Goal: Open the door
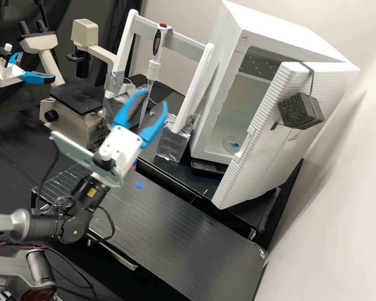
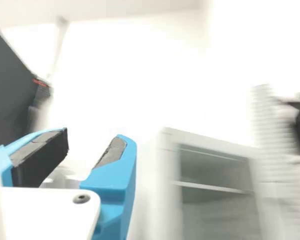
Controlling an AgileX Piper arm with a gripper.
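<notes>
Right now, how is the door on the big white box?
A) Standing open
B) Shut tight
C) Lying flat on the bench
A: the door stands swung out from the big white box, so you can see the shelf and the inside walls.

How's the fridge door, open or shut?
Open. The door stands out from the fridge, and you can see a shelf inside.

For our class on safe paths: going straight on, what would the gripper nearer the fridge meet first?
Probably the grey crossbar, judging by the high view; depth is unclear, so the gripper might pass over it towards the wall.
</notes>
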